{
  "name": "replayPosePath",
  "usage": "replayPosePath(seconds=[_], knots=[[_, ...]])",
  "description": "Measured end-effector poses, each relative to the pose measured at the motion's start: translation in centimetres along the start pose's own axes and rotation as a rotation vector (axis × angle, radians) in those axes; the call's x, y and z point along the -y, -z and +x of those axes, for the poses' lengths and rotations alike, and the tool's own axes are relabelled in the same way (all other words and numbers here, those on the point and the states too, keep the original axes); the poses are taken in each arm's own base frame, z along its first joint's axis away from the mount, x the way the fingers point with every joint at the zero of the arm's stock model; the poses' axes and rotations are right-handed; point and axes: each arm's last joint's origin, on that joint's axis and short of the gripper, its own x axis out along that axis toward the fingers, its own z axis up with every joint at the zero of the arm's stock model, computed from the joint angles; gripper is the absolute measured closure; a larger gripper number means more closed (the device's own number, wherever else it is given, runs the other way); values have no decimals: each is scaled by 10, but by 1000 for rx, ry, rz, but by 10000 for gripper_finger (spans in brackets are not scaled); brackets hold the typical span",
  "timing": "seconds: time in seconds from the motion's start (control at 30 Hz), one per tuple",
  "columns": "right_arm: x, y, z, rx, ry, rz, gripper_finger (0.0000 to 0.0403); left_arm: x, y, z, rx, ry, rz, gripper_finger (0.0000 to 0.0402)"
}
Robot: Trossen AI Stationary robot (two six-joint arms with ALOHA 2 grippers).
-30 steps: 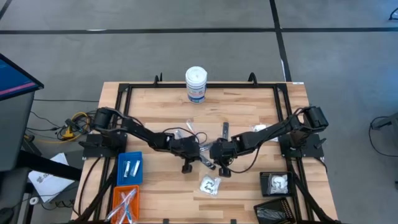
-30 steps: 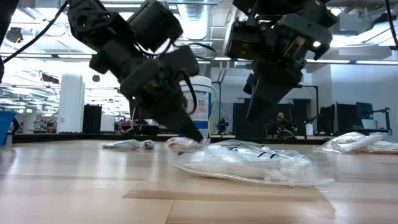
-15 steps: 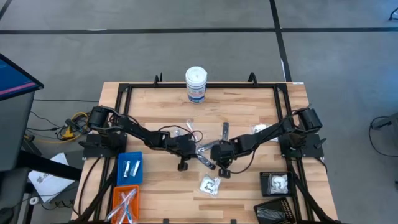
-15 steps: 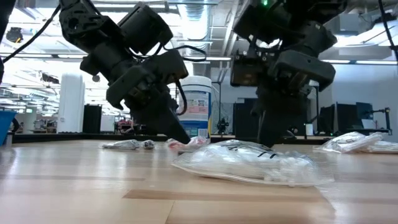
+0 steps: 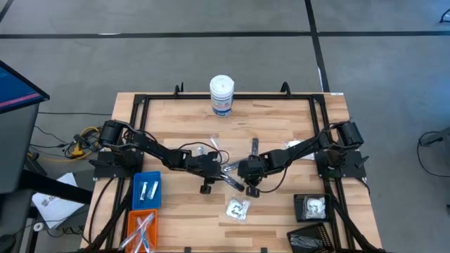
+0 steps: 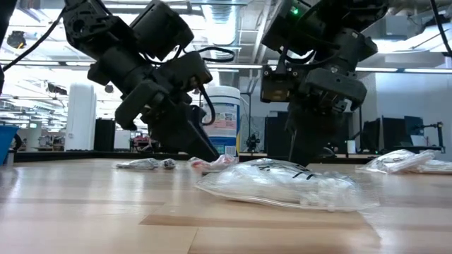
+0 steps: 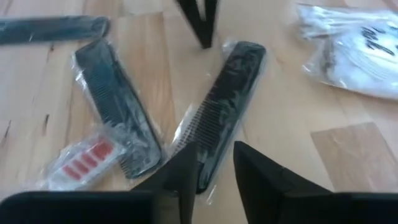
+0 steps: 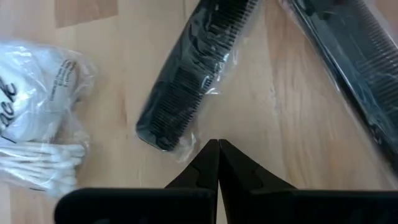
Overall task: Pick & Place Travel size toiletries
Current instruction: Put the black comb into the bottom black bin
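Left wrist view: left gripper jaws slightly apart over wrapped comb; right gripper jaws together.

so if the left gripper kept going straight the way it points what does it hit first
Most likely the wrapped black comb lying right ahead of the left gripper, whose fingers stand a little apart over its near end. Depth is hard to judge, so it may meet the table beside it.

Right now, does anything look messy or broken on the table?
Nothing looks broken or spilled. Three wrapped combs lie at angles mid-table beside a red-and-white packet, loose, while other items sit sorted in the blue bin.
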Motion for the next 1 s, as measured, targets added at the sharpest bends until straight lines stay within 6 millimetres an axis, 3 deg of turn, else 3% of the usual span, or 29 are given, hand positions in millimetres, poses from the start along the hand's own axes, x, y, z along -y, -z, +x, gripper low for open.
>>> replayPosePath(seconds=[0.27,0.67,0.83,1.0], knots=[[5,-2,0,8,21,15,403,5,-1,0,2,-44,143,261],[5,-3,0,21,17,15,403,6,2,8,10,-11,159,209],[5,-3,0,18,18,16,403,7,11,19,-14,35,83,242],[5,-2,0,11,20,15,403,4,16,24,-33,42,35,330]])
